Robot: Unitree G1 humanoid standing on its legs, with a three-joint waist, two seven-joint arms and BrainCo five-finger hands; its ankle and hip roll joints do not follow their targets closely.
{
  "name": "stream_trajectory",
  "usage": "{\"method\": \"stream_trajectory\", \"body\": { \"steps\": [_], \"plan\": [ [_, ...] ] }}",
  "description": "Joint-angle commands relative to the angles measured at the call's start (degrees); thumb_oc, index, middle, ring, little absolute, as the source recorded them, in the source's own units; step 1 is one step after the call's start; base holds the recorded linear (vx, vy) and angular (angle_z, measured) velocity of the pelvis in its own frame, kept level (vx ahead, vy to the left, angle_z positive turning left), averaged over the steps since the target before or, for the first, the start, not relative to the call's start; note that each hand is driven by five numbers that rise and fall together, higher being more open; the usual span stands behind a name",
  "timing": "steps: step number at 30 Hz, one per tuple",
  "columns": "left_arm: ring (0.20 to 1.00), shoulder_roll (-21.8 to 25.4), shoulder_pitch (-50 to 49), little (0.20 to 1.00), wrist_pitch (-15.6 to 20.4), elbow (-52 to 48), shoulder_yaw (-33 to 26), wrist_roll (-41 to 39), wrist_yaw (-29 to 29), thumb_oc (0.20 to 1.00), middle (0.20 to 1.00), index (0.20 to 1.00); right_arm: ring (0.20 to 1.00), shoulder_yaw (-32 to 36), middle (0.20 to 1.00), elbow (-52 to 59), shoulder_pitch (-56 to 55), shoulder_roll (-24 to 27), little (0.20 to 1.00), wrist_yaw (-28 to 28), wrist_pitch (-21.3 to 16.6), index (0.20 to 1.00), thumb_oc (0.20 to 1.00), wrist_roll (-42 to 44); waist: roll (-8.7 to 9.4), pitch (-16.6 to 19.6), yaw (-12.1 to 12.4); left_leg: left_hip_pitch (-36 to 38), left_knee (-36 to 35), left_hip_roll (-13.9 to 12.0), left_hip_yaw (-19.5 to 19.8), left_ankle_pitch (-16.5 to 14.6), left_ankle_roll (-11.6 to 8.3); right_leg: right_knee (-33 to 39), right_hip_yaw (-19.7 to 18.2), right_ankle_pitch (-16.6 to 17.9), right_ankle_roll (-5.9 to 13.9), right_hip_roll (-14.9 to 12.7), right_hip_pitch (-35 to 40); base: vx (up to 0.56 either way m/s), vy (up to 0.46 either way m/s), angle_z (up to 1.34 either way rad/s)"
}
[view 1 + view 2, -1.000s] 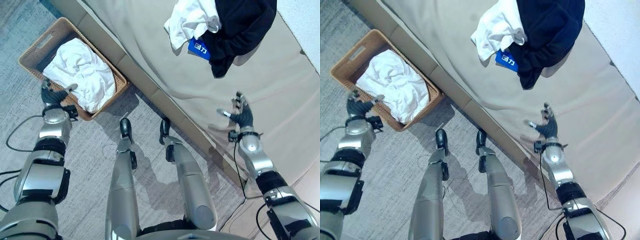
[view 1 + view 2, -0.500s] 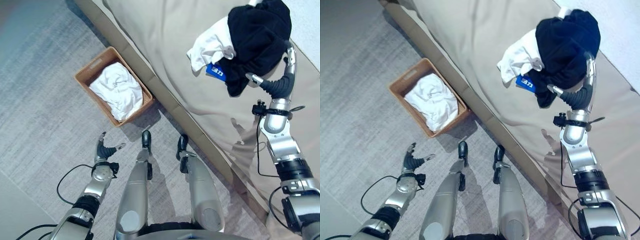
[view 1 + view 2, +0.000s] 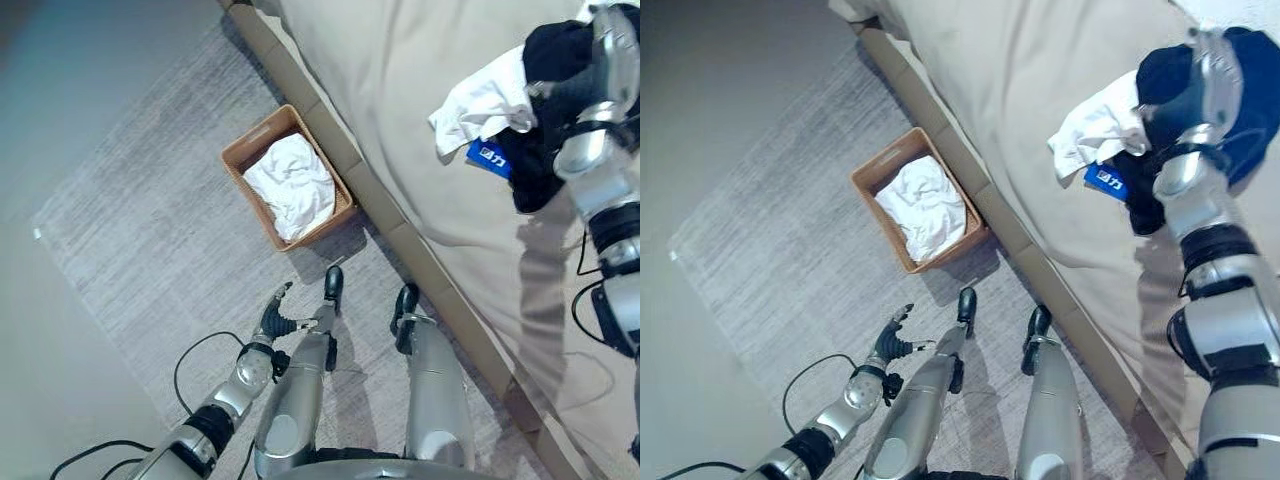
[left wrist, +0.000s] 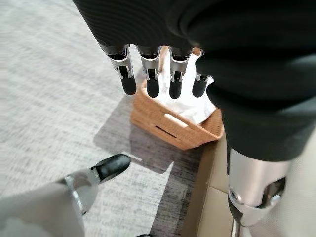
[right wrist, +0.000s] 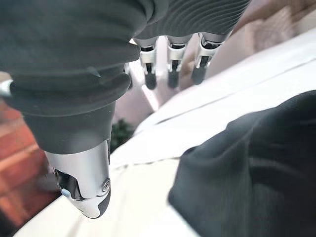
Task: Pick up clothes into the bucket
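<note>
A brown wicker basket (image 3: pixel 240 160) stands on the carpet against the bed's side, with white clothes (image 3: pixel 293 188) heaped in it. On the beige bed (image 3: pixel 400 70) lies a pile: a white garment (image 3: pixel 485 100), a dark garment (image 3: pixel 1252 120) and a blue label (image 3: pixel 489 156). My right hand (image 3: pixel 1198 85) hovers over the pile, fingers (image 5: pixel 171 76) straight, the dark garment (image 5: pixel 252 173) just below the palm. My left hand (image 3: pixel 274 312) hangs low over the carpet, away from the basket, fingers (image 4: pixel 152 81) straight and holding nothing. The basket (image 4: pixel 168 123) shows past them.
Grey carpet (image 3: pixel 150 250) covers the floor around the basket; bare smooth floor (image 3: pixel 60 120) lies beyond its edge. The bed's tan base (image 3: pixel 400 225) runs diagonally beside the basket. A wide stretch of bare mattress lies between basket and pile.
The camera has shifted, showing more floor. My right hand rose from the bare mattress up to the clothes pile. My left hand drew back from the basket's rim to above the carpet.
</note>
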State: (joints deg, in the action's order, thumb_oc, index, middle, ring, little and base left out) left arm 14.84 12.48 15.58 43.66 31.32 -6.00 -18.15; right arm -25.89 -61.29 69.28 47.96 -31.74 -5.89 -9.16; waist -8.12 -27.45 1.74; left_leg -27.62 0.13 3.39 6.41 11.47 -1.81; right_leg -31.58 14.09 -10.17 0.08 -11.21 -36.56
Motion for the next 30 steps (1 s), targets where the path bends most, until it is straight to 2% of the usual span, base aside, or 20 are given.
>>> {"method": "stream_trajectory", "body": {
  "steps": [1, 5, 8, 15, 23, 30],
  "plan": [
    [1.000, -0.9, 1.4, 1.000, 1.5, 1.9, 1.9, -3.0, 1.1, 1.000, 1.000, 1.000, 1.000, -5.0, 1.000, -3.8, 7.5, 5.8, 1.000, -0.9, 0.0, 1.000, 1.000, 3.5, 0.51, 1.2, -0.3, 5.0, 1.2, -1.0, 0.4, -6.0, -0.99, 7.5, -1.4, 4.4, 4.53, -0.7, 5.1, 0.02, -0.012, 0.05],
    [1.000, -1.3, 1.6, 1.000, 1.3, 3.4, 0.5, -6.1, 1.0, 1.000, 1.000, 1.000, 1.000, -12.5, 1.000, -10.0, 14.6, 8.0, 1.000, 2.1, 1.6, 1.000, 1.000, 2.2, -0.15, 0.5, -0.4, 3.6, 0.9, -1.1, 0.0, -5.4, -1.19, 7.0, -2.7, 5.0, 4.31, -0.5, 2.1, 0.00, 0.000, 0.00],
    [1.000, -1.7, 1.8, 1.000, 1.7, 3.7, -0.5, -8.2, 0.8, 1.000, 1.000, 1.000, 1.000, -14.7, 1.000, -12.8, 17.5, 9.1, 1.000, 2.1, 2.4, 1.000, 1.000, 1.9, -0.52, 0.0, -0.4, 2.4, 0.3, -1.1, -0.1, -4.8, -1.32, 7.2, -3.5, 5.4, 4.23, -0.3, 0.5, -0.01, -0.026, -0.08],
    [1.000, -2.8, 3.9, 1.000, 1.7, 3.6, -0.7, -10.5, 0.4, 1.000, 1.000, 1.000, 1.000, -18.0, 1.000, -14.7, 21.5, 9.7, 1.000, 3.0, 3.5, 1.000, 1.000, 1.5, -1.25, -2.3, -1.4, 0.0, 0.3, -1.3, -1.2, -4.1, -1.42, 6.2, -5.4, 6.0, 4.17, 0.3, -3.6, -0.01, -0.010, -0.04],
    [1.000, -3.6, 5.1, 1.000, 2.6, -0.2, 0.7, -13.2, 0.1, 1.000, 1.000, 1.000, 1.000, -19.9, 1.000, -15.4, 22.6, 8.4, 1.000, 2.9, 3.6, 1.000, 1.000, 1.1, -1.96, -2.3, -1.1, -4.9, 0.4, -1.2, -1.3, -3.7, -1.34, 4.4, -7.2, 6.2, 4.22, 0.6, -10.1, -0.01, -0.024, -0.08],
    [1.000, -4.2, 5.6, 1.000, 2.7, -0.8, 1.9, -14.2, -0.2, 1.000, 1.000, 1.000, 1.000, -22.5, 1.000, -15.9, 23.9, 6.4, 1.000, 5.0, 2.9, 1.000, 1.000, 1.0, -2.43, -2.3, -0.6, -9.6, 1.3, -1.2, -2.2, -3.5, -1.29, 3.0, -7.6, 6.5, 4.31, 0.7, -15.9, -0.01, -0.017, -0.04]
  ]
}}
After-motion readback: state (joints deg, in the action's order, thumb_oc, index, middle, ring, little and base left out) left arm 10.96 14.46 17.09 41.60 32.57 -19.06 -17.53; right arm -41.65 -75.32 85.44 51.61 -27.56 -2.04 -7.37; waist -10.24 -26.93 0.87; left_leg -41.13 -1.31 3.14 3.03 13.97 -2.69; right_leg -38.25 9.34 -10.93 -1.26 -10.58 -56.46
